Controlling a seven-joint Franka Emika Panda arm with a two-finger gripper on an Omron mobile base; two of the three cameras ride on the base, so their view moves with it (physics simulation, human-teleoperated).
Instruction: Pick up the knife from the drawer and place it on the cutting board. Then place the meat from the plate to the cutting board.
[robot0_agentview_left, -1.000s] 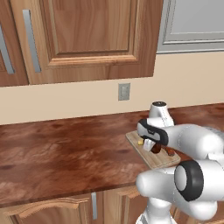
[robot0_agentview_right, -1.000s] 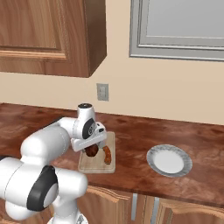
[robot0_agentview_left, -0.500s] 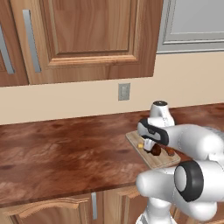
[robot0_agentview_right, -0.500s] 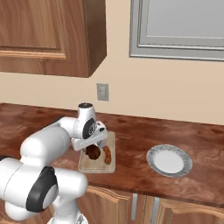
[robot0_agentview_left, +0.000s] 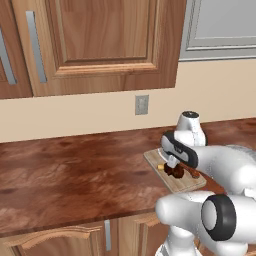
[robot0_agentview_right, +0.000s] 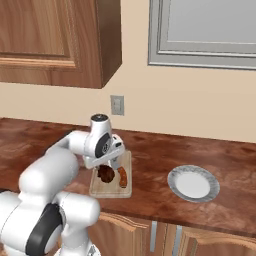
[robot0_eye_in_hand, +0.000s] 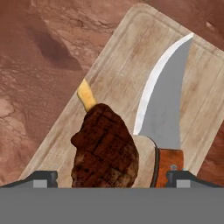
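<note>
Hanging just above the cutting board (robot0_eye_in_hand: 131, 57), the claw (robot0_eye_in_hand: 111, 177) has spread its jaws wider than a second ago and stands released, gripping nothing. The meat (robot0_eye_in_hand: 105, 151), a dark brown grilled lump with an orange-tan bit at its far end, lies on the pale tan wooden slab between the finger tips. Beside it lies the knife (robot0_eye_in_hand: 164, 109), its curved silver-grey blade flat on the board, brown-orange handle toward the claw. The round speckled grey plate (robot0_agentview_right: 193, 183) sits nearby on the reddish-brown table (robot0_agentview_left: 70, 175).
</note>
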